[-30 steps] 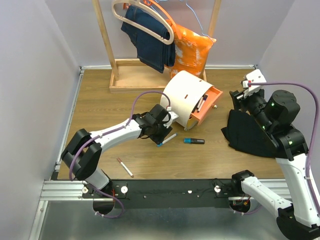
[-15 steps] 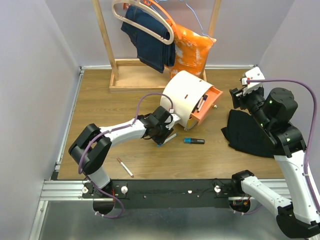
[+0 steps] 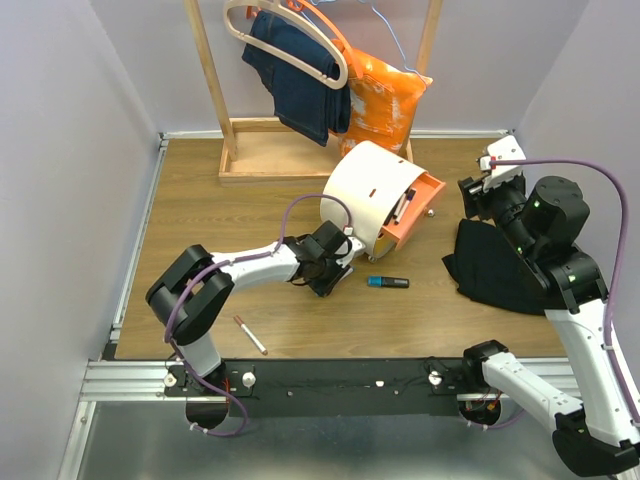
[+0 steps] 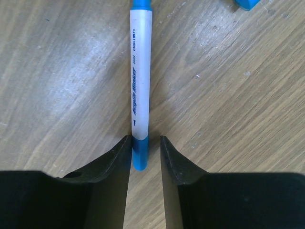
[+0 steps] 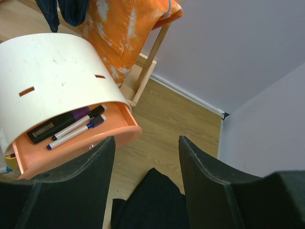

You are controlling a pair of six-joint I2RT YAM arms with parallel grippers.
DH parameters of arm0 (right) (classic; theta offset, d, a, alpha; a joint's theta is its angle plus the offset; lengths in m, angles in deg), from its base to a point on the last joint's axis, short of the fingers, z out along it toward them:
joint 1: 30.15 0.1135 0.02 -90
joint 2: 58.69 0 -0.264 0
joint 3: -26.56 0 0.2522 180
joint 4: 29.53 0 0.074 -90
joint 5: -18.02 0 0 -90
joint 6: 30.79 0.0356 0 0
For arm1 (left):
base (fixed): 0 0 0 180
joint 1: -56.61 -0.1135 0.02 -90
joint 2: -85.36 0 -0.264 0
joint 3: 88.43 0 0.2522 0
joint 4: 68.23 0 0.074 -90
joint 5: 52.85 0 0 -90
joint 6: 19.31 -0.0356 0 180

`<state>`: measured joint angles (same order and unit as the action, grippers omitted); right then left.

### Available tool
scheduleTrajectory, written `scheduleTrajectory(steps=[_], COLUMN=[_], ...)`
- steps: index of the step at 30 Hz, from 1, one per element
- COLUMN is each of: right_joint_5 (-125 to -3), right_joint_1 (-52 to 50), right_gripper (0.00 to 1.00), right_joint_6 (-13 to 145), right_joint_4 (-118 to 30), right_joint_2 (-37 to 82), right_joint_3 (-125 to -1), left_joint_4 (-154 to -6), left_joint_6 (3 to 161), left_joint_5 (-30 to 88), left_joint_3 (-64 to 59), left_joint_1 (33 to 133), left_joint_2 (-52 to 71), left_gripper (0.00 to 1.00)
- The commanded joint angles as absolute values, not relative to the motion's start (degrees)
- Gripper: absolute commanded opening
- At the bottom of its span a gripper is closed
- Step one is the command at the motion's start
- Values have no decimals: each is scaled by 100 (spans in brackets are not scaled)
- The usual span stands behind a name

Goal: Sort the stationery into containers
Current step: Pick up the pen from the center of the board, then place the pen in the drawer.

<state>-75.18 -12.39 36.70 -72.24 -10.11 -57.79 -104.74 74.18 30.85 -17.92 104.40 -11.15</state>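
Since a second ago the left arm has scooted along toward the cabinet, and the left gripper has narrowed down around the white marker. In the left wrist view the marker lies flat on the table with its blue tail end sitting between the 2 jaws. 1 jaw looks to be touching it and the other is a sliver off, so we'd call it closing in, not a proper pinch yet. Grabbing the end makes sense to us, since the barrel stays free to drop into the drawer. Blue print on the barrel reads "Acrylic Marker", plus a smaller word further up we can't make out. The right gripper hangs over the dark cloth with its fingers spread wide on nothing, looking down into the open drawer, probably just waiting there. Inside the drawer are a black item with a barcode label and a few pens. A black marker with a teal cap and a thin pen lie out on the table.
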Motion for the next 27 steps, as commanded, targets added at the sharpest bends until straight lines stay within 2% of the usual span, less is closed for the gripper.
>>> scheduleTrajectory(steps=[1, 4, 10, 14, 15, 19, 23, 27], right_joint_5=[-7637, -7655, -7628, -7637, -7663, -7707, -7681, -7698], right_joint_1=[-1266, -1266, -1274, -1274, -1274, -1274, -1274, -1283], right_gripper=[64, 64, 64, 64, 64, 64, 64, 64], right_joint_6=[3644, 3618, 3635, 3592, 3583, 3530, 3565, 3548], right_joint_4=[-7045, -7062, -7089, -7124, -7133, -7133, -6940, -6773], right_joint_2=[-1114, -1175, -1342, -1404, -1404, -1430, -1404, -1378], right_joint_3=[-5690, -5620, -5461, -5487, -5505, -5540, -5479, -5409], left_joint_4=[-10406, -10441, -10502, -10895, -11054, -11941, -12970, -13060], left_joint_6=[7737, 7843, 7966, 7940, 7826, 7414, 6852, 6665], left_joint_5=[3214, 3320, 3504, 3233, 3136, 2636, 2100, 1773], left_joint_3=[-1895, -1904, -1886, -1851, -1799, -1527, -1166, -666], left_joint_1=[10574, 10627, 10750, 10785, 10785, 10794, 10803, 10794], left_joint_2=[-1281, -1369, -1458, -1142, -985, 86, 633, 1099], left_gripper=[37, 36, 27, 4, 3, 0, 0, 0])
